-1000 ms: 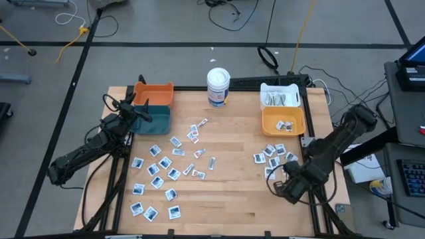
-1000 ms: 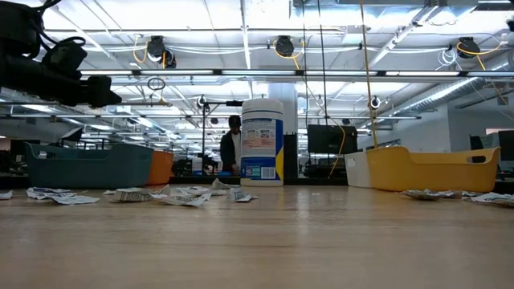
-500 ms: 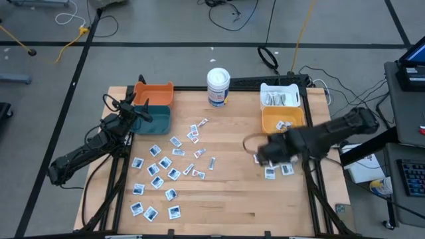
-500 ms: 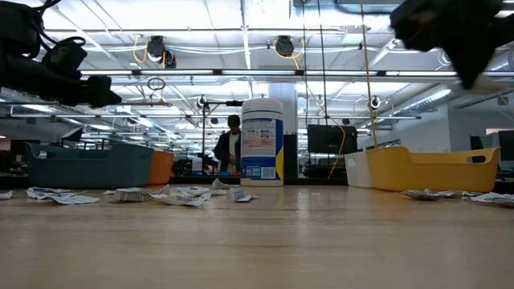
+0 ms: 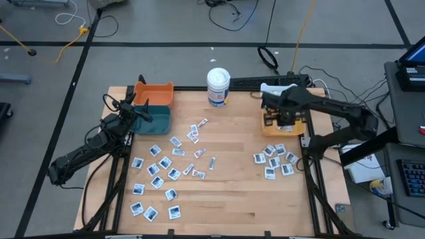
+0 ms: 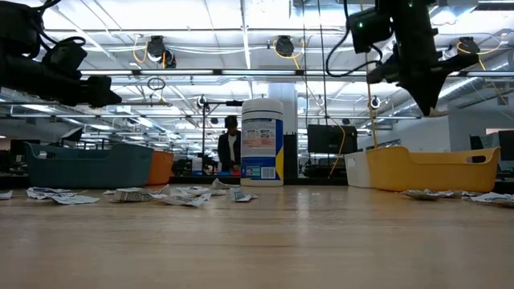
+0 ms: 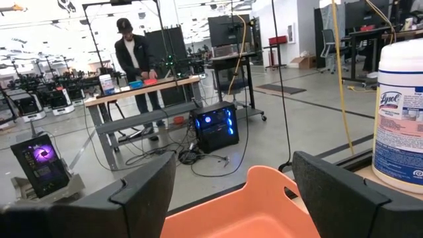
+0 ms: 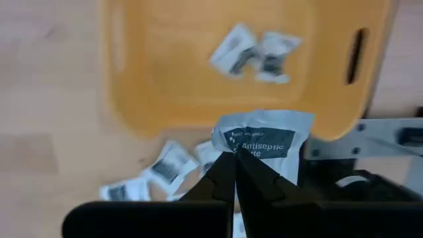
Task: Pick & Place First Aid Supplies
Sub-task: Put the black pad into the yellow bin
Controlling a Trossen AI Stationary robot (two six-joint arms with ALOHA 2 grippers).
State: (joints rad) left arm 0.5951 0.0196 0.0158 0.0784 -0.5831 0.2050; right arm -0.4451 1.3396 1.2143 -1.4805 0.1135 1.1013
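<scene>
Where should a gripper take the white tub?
Likely mid-body, approaching level from the table-centre side: the tub stands upright, straight round wall. Right gripper, nearest, is shut on a packet above the yellow bin; left gripper waits at the teal bin.

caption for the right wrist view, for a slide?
Right tool pinching an antiseptic packet above the yellow bin, which holds two packets.

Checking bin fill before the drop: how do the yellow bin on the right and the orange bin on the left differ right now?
Contents: the yellow bin holds a couple of sachets; the orange bin looks empty.
Overhead: the right gripper hangs above the yellow bin, shut on an antiseptic sachet; the left gripper, open, sits near the orange bin, holding nothing.
Neighbours: a white bin adjoins the yellow one, a teal bin the orange one.
Both are shallow plastic trays.
</scene>
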